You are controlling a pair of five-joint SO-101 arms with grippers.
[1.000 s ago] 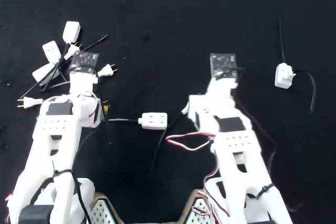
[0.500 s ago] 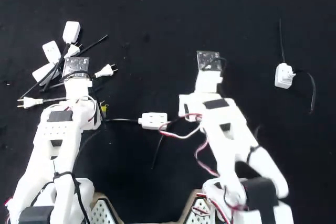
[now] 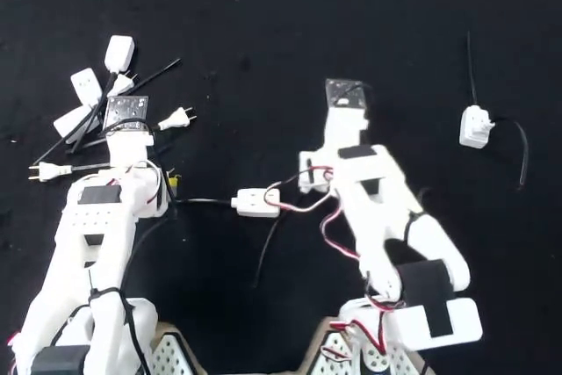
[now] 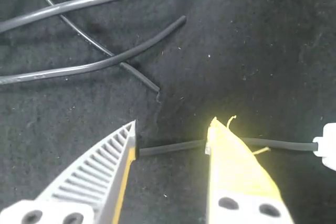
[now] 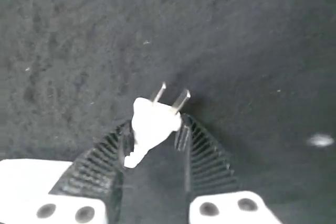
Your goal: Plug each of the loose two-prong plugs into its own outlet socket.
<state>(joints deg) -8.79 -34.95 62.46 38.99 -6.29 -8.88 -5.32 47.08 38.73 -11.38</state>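
The left hand (image 4: 171,125) is half open and empty, its jaws set down either side of a black cord (image 4: 170,147) on the desk (image 3: 263,32). I cannot tell which plug that cord belongs to. In the high view a loose plug (image 3: 179,117) lies just beside that arm's wrist at 3 o'clock, prongs aimed toward 2 o'clock. A second plug (image 3: 39,171) lies at 8 o'clock.

The middle socket (image 3: 256,202) sits between the two arms, its long axis running 3 to 9 o'clock with its cord leaving at 9.

The right hand (image 5: 156,128) is closed on a white plug (image 5: 153,118), gripped by the body with both prongs sticking straight out ahead of the jaws. From that arm's wrist the middle socket lies at 8 o'clock, mostly to the side. The prongs therefore likely point away from it, and the arm would have to swing round. The far socket (image 3: 474,126) lies at 3 o'clock, well apart.
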